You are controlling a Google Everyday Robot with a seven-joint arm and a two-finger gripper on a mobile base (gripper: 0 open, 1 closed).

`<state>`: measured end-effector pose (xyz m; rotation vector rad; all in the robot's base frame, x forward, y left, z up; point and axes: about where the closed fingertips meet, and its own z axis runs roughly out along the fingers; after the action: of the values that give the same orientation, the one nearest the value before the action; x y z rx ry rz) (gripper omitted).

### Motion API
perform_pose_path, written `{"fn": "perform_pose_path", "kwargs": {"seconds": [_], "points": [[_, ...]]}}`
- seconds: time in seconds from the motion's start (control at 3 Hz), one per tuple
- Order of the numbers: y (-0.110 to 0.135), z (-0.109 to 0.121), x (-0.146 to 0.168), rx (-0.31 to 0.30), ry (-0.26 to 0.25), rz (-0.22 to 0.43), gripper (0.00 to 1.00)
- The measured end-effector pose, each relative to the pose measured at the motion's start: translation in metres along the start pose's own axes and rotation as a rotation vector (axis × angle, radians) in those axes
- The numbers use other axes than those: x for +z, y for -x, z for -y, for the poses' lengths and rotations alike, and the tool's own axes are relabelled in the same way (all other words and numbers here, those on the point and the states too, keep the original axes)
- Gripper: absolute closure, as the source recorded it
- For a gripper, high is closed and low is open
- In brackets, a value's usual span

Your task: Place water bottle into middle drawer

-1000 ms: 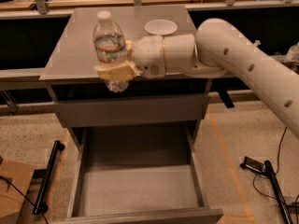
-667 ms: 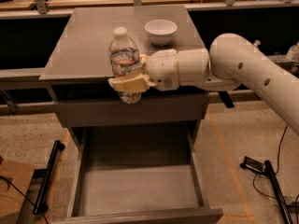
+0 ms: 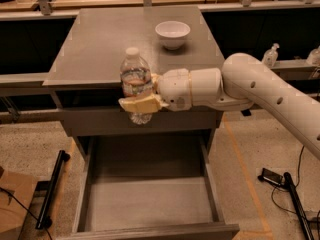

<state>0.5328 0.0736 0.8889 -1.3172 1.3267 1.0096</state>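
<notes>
The water bottle (image 3: 135, 79) is clear plastic with a white cap and stands upright in the air. My gripper (image 3: 138, 103) is shut on the bottle's lower half, with a pale finger (image 3: 142, 104) across its front. The white arm reaches in from the right. The bottle hangs in front of the cabinet's front edge, above the back part of the middle drawer (image 3: 150, 204). That drawer is pulled out and shows a bare grey floor with low side walls.
A white bowl (image 3: 172, 34) stands on the grey cabinet top (image 3: 95, 49) at the back right. A plain grey drawer front (image 3: 100, 121) sits above the open drawer. A small pump-top bottle (image 3: 270, 55) stands on a ledge to the right. Cables and a black stand lie on the floor.
My gripper has carried the water bottle forward and down, off the cabinet top to a spot over the open drawer. The bowl and the drawer have not moved.
</notes>
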Motion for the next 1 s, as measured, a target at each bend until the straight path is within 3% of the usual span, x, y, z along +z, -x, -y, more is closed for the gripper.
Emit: {"fn": "perform_pose_path", "kwargs": {"seconds": [0.33, 0.67, 1.0], "points": [[-0.057, -0.025, 0.006, 0.054, 0.003, 0.062, 1.0], [-0.154, -0.048, 0.03, 0.073, 0.009, 0.095, 1.0], [-0.154, -0.048, 0.031, 0.075, 0.017, 0.091, 1.0]]}}
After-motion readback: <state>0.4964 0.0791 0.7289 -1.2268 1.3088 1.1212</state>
